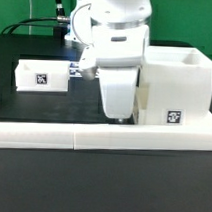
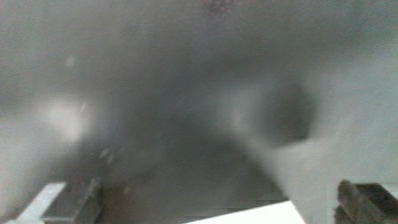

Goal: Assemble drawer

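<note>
Two drawer tags point(image 1: 40, 79) point(image 1: 174, 116), exterior view only

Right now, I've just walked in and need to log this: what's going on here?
The Panda arm's gripper is down at a white part, seemingly a drawer tray, close beside the drawer housing and near the border rail. The blurred wrist view doesn't show whether it grips. A second tray sits apart at the exterior view's left.

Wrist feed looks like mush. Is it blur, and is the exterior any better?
Wrist view: nearly all out-of-focus grey haze, only the dark fingers recognisable. Exterior view: reasonably sharp and evenly lit, the tag on the drawer housing distinct.
</note>
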{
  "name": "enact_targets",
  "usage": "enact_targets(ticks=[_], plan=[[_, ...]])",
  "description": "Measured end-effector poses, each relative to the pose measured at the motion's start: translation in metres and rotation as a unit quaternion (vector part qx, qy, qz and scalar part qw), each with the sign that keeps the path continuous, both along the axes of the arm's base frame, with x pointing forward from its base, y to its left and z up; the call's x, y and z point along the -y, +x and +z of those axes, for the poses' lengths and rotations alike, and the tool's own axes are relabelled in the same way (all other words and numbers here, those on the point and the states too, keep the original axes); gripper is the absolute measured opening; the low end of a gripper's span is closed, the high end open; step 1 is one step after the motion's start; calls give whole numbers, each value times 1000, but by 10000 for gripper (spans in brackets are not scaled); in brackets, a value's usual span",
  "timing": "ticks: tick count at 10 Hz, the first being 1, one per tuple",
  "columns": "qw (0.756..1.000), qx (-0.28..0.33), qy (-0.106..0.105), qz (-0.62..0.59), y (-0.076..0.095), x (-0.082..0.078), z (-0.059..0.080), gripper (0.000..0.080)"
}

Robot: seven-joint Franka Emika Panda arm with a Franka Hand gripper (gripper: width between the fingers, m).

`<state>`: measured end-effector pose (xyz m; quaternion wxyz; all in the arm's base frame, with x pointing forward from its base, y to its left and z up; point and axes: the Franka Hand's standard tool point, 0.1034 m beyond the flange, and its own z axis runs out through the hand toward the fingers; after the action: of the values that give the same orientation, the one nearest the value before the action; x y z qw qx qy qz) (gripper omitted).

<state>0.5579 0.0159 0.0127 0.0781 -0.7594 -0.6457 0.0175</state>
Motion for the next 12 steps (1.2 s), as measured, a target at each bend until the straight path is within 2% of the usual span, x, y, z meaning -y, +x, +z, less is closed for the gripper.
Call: enact_targets(ticks=[2,3,5,6,9,10,12], plan=[[1000,-1,-6,-6,-11,21,5,649],[1000,0,-8,-12,-12,34,8,649],[999,8,-14,-30,-16,51,17,649],[999,23,-20,-43,-19,53,29,649],[996,54,-28,-58,-41,51,47,649],[997,55,-29,-55,-45,50,47,649],[996,54,-29,-66,-44,50,46,649]])
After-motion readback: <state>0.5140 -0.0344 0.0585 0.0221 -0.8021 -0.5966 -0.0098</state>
